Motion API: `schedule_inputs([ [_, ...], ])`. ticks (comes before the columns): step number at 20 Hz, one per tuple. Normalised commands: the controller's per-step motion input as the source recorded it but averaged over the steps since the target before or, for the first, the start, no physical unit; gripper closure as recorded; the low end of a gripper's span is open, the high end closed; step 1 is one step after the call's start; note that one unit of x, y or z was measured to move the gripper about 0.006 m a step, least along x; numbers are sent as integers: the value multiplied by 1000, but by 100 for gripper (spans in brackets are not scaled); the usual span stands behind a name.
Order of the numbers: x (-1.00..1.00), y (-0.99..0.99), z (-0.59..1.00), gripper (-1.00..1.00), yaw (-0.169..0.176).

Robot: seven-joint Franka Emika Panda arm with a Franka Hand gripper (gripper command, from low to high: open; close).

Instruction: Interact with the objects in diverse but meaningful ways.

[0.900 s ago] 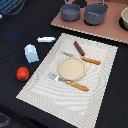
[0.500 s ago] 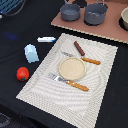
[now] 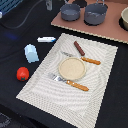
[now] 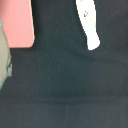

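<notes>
On the dark surface [image 3: 112,100] left of the mat [image 3: 102,92] in the exterior view sit a red ball [image 3: 22,73], a pale blue carton [image 3: 31,53] and a white-and-blue fish [image 3: 46,39] lying crosswise. Brown sausage [image 3: 79,48] lies diagonally on the mat above the bare plate [image 3: 73,68]. Hand's not showing anywhere, can't tell its state.

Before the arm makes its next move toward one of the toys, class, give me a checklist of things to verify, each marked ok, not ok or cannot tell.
1. Red ball free on the dark table, nothing touching it: ok.
2. Blue carton upright: ok.
3. Fish piece lying apart from the striped mat: ok.
4. Brown stick on the mat beside the plate: ok.
5. Hand open and empty: cannot tell, it shows in neither view.
6. Fork and knife clear of the toys: not ok, the stick lies against the knife.
</notes>
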Motion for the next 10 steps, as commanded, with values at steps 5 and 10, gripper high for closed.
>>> schedule_inputs([
  [5, -213, -318, -579, -100, 76],
  [10, -254, -378, -397, -100, 69],
])
